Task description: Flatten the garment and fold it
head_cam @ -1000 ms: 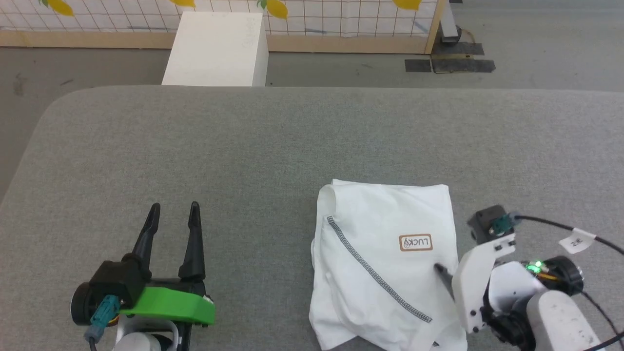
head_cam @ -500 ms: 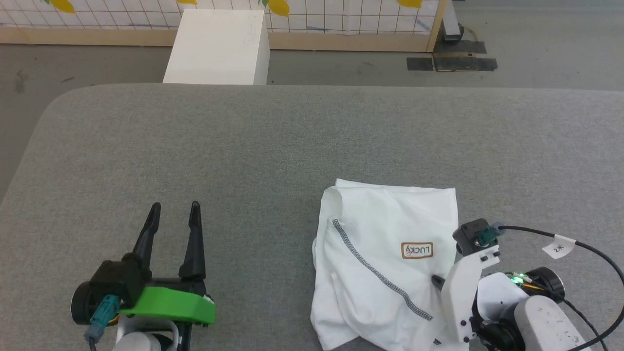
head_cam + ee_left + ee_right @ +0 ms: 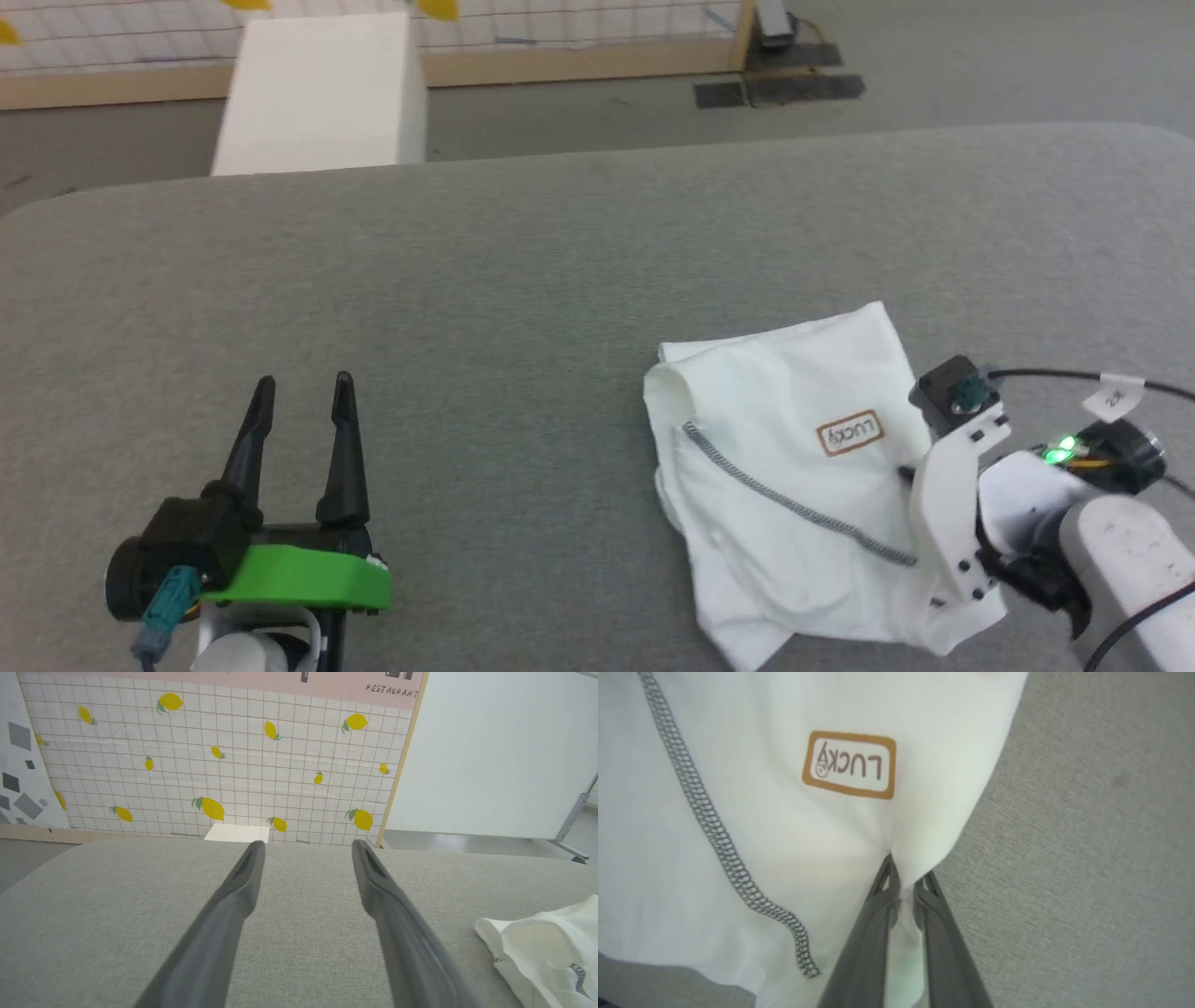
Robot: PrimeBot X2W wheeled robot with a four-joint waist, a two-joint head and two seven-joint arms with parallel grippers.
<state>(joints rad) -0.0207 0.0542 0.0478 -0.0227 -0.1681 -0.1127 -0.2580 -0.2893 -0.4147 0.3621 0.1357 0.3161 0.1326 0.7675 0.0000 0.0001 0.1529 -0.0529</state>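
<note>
The garment [image 3: 794,476], a white shirt with a dark zigzag seam and a brown "LUCKY" label [image 3: 850,433], lies loosely folded on the grey table's near right. My right gripper [image 3: 904,474] is at its right edge, just below the label. In the right wrist view the right gripper [image 3: 906,879] is shut on a pinched ridge of the garment [image 3: 784,835]. My left gripper [image 3: 303,381] hovers open and empty over bare table at the near left, well apart from the shirt. In the left wrist view the left gripper [image 3: 308,845] is spread wide, with the garment [image 3: 546,947] at the lower right.
The grey padded table [image 3: 560,261] has bare room to the left of and beyond the shirt. A rigid white box [image 3: 317,93] stands on the floor behind the table's far edge, before a lemon-print grid wall [image 3: 233,765]. Black tape patches [image 3: 780,89] mark the floor.
My right gripper's fingers have gone from apart to shut, pinching fabric near the label. The whole head view has shifted, so the camera moved. The left gripper stays open.
</note>
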